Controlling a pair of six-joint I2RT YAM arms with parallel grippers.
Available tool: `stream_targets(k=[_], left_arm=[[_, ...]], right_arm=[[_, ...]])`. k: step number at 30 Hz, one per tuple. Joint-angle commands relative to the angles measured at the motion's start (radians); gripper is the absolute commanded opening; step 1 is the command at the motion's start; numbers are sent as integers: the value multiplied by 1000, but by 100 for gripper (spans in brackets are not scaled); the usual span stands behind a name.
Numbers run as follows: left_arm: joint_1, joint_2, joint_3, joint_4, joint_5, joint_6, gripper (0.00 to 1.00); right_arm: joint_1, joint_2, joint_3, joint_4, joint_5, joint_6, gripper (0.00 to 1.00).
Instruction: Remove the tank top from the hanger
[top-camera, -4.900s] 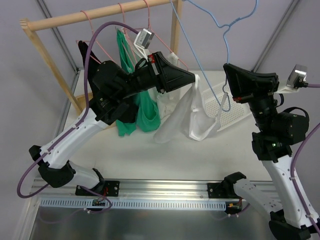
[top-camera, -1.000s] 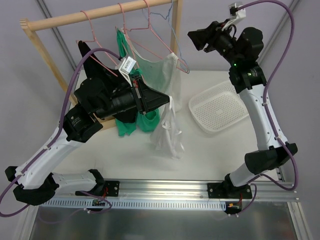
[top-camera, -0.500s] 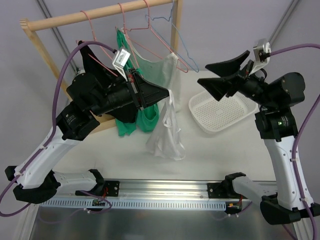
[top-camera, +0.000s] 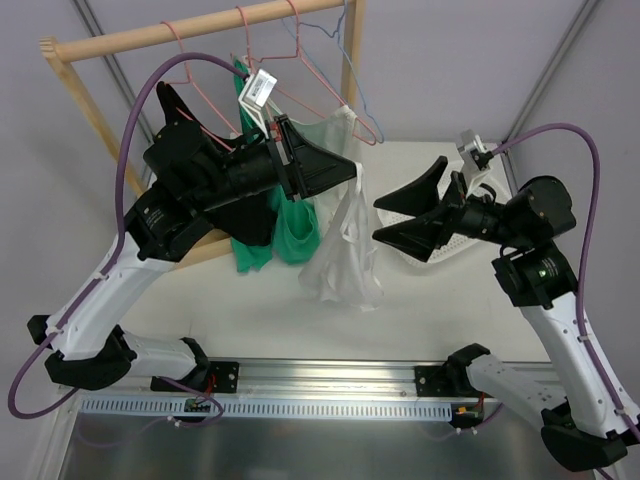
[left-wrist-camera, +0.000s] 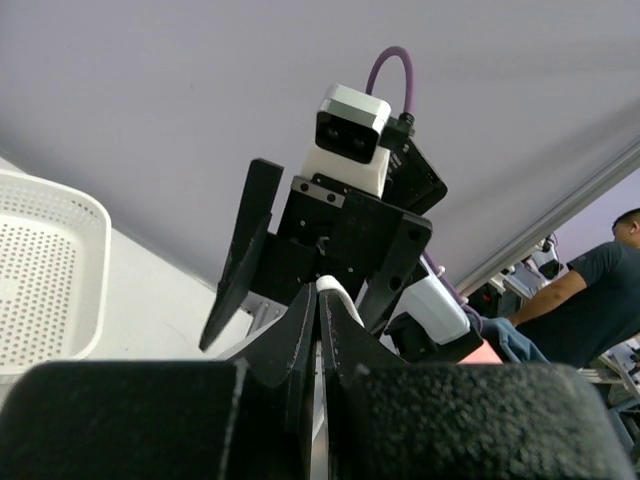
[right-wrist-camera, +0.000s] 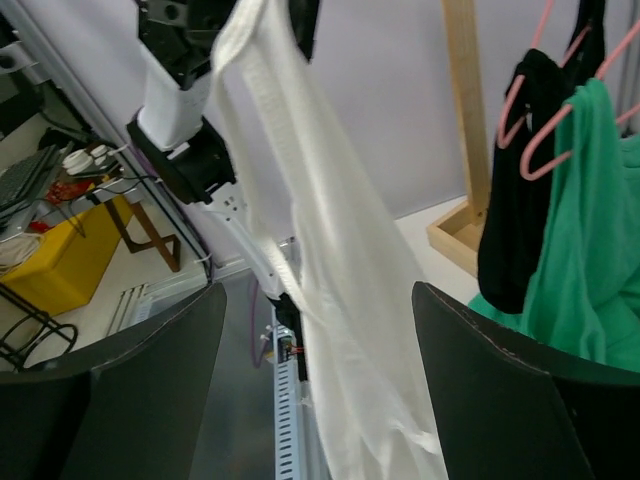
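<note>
A white tank top (top-camera: 345, 250) hangs free in the air from one strap (left-wrist-camera: 335, 292), off any hanger. My left gripper (top-camera: 355, 172) is shut on that strap; the left wrist view shows its jaws (left-wrist-camera: 318, 300) pressed together on it. A bare blue wire hanger (top-camera: 352, 62) hangs on the rack. Just right of the tank top, my right gripper (top-camera: 376, 221) stands open with its tips pointing at the cloth. In the right wrist view the tank top (right-wrist-camera: 340, 300) hangs ahead of that gripper (right-wrist-camera: 315, 380), in line with the gap between its wide-apart fingers (right-wrist-camera: 130, 400).
The wooden rack (top-camera: 200, 28) carries pink hangers (right-wrist-camera: 545, 150) with a green garment (top-camera: 295, 235), a black one (top-camera: 255, 225) and a pale mesh one (top-camera: 320, 130). A white perforated basket (top-camera: 425, 258) lies under my right gripper. The rack's post (right-wrist-camera: 468, 100) stands behind the tank top.
My right arm swung down from the rack towards the tank top, its jaws opening wide. My left gripper carried the tank top slightly right and up, still shut on the strap.
</note>
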Motion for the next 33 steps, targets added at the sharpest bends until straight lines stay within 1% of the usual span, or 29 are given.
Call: stream_targets(k=[1,3,6,12,15,16,17,18,19,22,28,29,31,32,33], left_arm=[[11,10,66,33,37,-28,0],[11,21,76,33,37,-32,0],[9,41,99,34,52,-49,0],[5,59,139,36,97,-66,0],[5,54,137,36,105,-71,0],[5,54,137,37,114,-72,0],[5,56,139,37,120,-74,0],[3,58,137,39,125,-75,0],[3,59,140,39,129,-74,0],[-1,58,142,40,134,-61,0],[-1,50,125,40,123,-52,0],[-1,47,119,40,118,-51,2],[-1,30,91,40,99,-35,12],[-1,24,79,40,88,-29,19],[-1,4,68,42,74,-22,24]], right_arm=[[48,-23,-6,54,-5,33,80],[71,-12,-8,54,-5,41,79],[114,-13,-32,54,46,16,79],[165,-27,-61,54,205,-74,79],[166,-12,-48,54,222,-91,75],[169,-4,-41,54,219,-91,64],[168,14,-28,53,209,-88,58],[171,23,-25,54,201,-82,49],[174,31,-18,54,190,-79,29],[177,54,-2,54,173,-65,0],[180,45,12,53,187,-57,0],[179,43,18,54,190,-54,0],[179,37,28,53,192,-47,0],[180,34,40,50,198,-44,0],[179,30,44,45,204,-47,0]])
